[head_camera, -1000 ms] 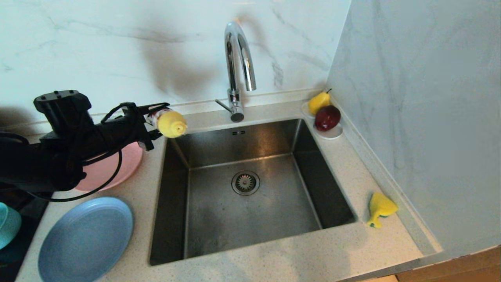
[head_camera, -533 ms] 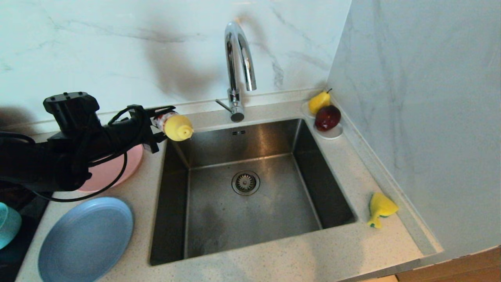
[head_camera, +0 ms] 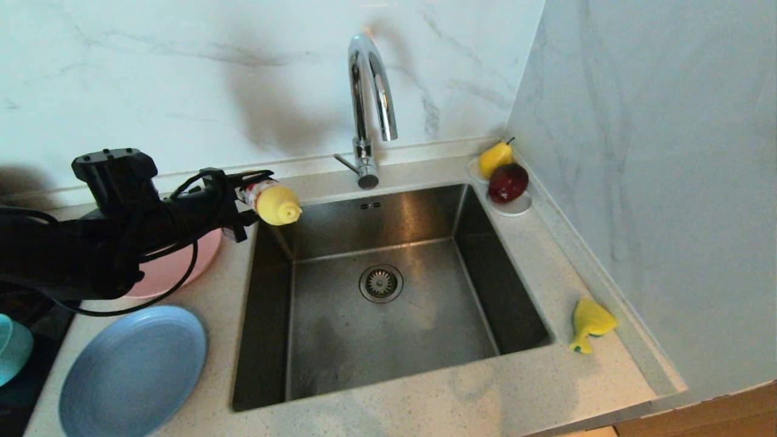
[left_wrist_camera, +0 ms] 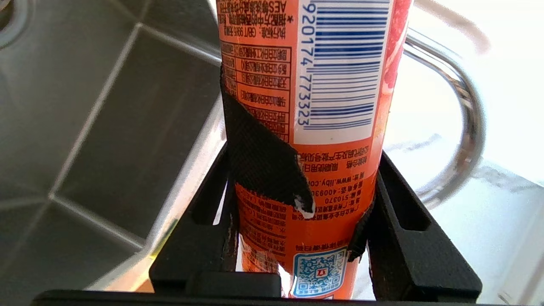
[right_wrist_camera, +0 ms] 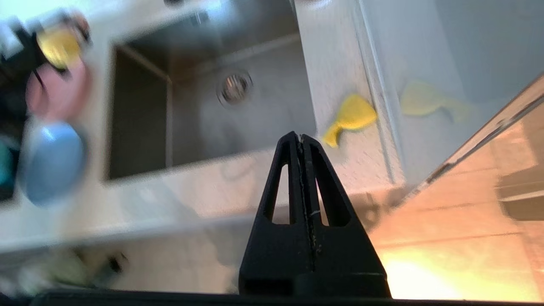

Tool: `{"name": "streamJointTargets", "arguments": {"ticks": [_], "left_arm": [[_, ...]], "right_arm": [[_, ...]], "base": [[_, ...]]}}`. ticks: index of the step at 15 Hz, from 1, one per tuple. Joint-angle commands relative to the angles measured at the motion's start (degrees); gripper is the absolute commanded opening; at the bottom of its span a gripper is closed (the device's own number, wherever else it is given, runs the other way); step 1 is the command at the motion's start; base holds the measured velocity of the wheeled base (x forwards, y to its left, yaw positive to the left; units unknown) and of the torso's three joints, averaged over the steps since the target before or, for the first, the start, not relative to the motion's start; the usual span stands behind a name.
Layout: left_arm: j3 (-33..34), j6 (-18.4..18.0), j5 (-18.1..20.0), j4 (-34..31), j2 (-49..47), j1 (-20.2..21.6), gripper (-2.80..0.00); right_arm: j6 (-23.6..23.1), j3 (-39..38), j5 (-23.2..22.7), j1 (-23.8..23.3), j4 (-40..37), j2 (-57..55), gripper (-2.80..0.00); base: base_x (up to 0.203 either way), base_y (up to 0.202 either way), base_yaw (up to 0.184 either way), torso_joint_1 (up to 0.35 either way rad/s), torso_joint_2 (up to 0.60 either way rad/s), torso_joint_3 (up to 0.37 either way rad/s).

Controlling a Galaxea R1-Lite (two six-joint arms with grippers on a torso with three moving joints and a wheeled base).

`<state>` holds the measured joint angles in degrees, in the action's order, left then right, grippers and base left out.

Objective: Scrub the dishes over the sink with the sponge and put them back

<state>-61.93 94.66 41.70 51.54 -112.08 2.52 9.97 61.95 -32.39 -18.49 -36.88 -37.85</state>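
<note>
Speckled counter (head_camera: 534, 255) beneath white marble walls (head_camera: 182, 79)

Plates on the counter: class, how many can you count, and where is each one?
2. The pink plate lies left of the sink, partly hidden under the left arm. The light-blue plate lies nearer the counter's front edge. Others could be hidden beneath the arm.

Speckled countertop (head_camera: 425, 406), sponge (head_camera: 589, 323), fruit saucer (head_camera: 513, 208), pink plate (head_camera: 176, 267), light-blue plate (head_camera: 133, 373)
</note>
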Motion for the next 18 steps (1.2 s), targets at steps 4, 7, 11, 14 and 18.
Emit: {"name": "streamJointTargets", "arguments": {"ticks": [4, 7, 11, 14, 18], "left_arm": [[-0.65, -0.44, 0.22, 0.31, -1.56, -0.06, -2.80], [-0.60, -0.74, 0.18, 0.31, -1.56, -0.06, -2.80], [-0.06, -1.62, 0.23, 0.31, -1.56, -0.06, -2.80], [0.00, -2.33, 0.23, 0.31, -2.49, -0.06, -2.80], [0.23, -2.78, 0.37, 0.31, -2.38, -0.06, -2.80]], "right_arm": [[-7.89, -3.68, 0.57, 4.79, 0.40, 0.22, -2.80], [-10.16, -3.72, 0.57, 7.74, 2.18, -0.11, -2.80], [-10.32, -2.84, 0.49, 13.95, 7.24, -3.23, -2.80], [-11.42, -0.75, 0.45, 18.18, 8.10, -7.33, -2.80], [-11.98, 0.51, 0.40, 21.72, 12.40, -12.13, -2.80]], "base": [[0.000, 0.000, 0.000, 0.000, 0.00, 0.000], [0.000, 0.000, 0.000, 0.000, 0.00, 0.000], [0.000, 0.000, 0.000, 0.000, 0.00, 0.000], [0.000, 0.000, 0.000, 0.000, 0.00, 0.000], [0.000, 0.000, 0.000, 0.000, 0.00, 0.000]]}}
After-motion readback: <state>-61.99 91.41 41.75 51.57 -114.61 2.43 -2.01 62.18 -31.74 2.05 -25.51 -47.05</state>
